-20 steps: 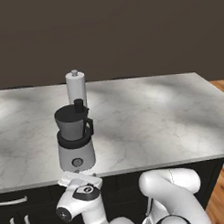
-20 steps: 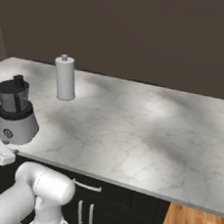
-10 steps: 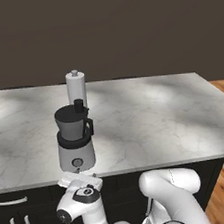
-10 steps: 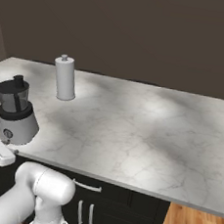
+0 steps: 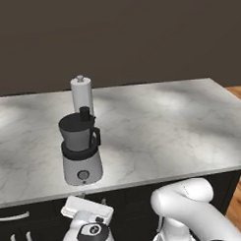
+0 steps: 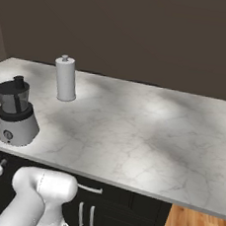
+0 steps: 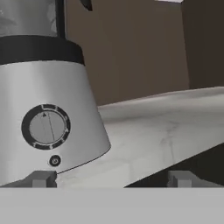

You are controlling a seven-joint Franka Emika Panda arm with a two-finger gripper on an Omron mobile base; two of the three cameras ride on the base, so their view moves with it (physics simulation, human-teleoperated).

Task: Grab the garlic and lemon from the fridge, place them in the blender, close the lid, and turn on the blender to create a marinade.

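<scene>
With the lid sitting on the blender near the tabletop front edge, the end effector is hovering released just before the base knob, suggesting switch-on is done.

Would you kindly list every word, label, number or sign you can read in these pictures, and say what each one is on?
No readable words, brands or numbers.
Blender knob: faint tick marks around its dark ring and a pointer, too blurred to read as text.
Small round button below the knob: unclear mark, unreadable.
White cylinder and counter: no text.
</scene>
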